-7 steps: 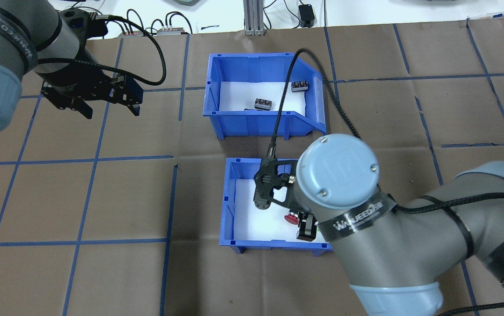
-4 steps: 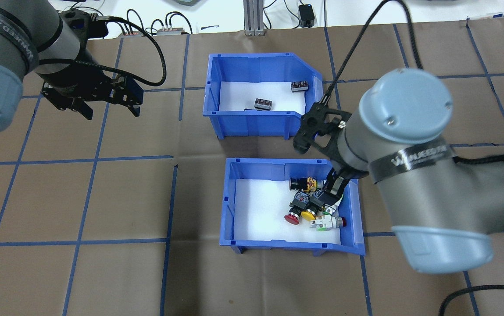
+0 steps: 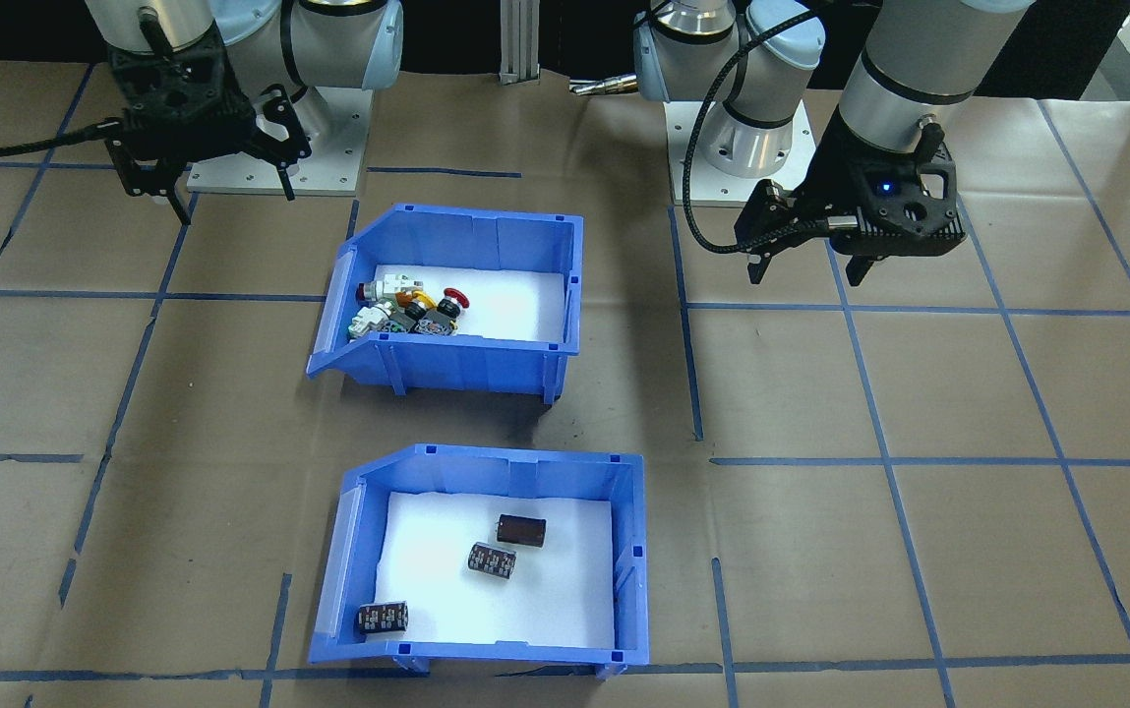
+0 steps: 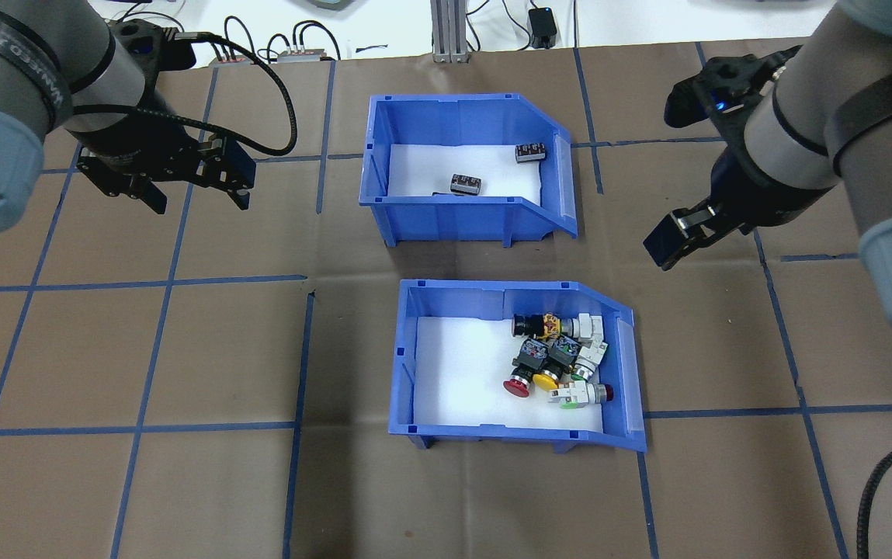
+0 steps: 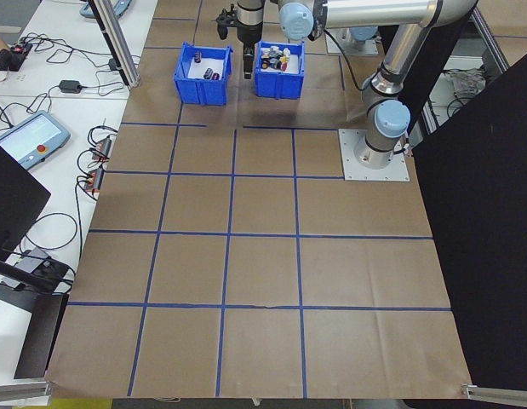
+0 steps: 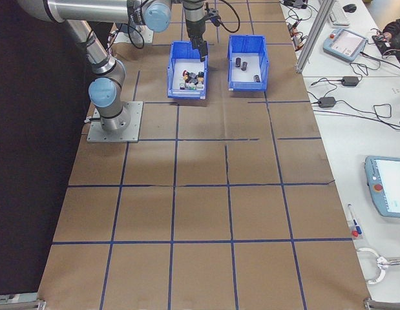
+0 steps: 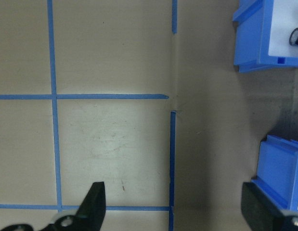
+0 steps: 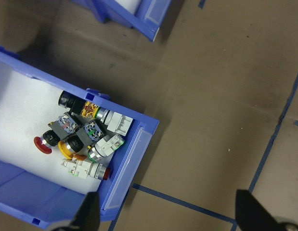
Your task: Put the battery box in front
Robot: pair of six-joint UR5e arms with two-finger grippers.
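The battery box (image 4: pixel 453 217) is the blue bin farther from the robot, with a white liner and dark cells (image 3: pixel 492 560) lying in it. In the front-facing view the battery box (image 3: pixel 631 551) is the lower bin. My left gripper (image 4: pixel 200 200) hangs open to the left of it, well apart and holding nothing. Its fingers (image 7: pixel 93 207) spread wide over bare table, and the battery box (image 7: pixel 257 33) shows at the upper right. My right gripper (image 4: pixel 686 233) is open and empty above the table, to the right of both bins; its fingers (image 8: pixel 88 211) frame the switch bin's corner.
A second blue bin (image 4: pixel 407 365) with colourful push-button switches (image 4: pixel 558 361) sits nearer the robot, directly behind the battery box as seen from the front. Blue tape lines grid the brown table cover. Cables and devices lie past the far edge.
My right arm has lifted out of the switch bin and swung to the right and away from the robot, uncovering the switches. The left arm and both bins have stayed put.
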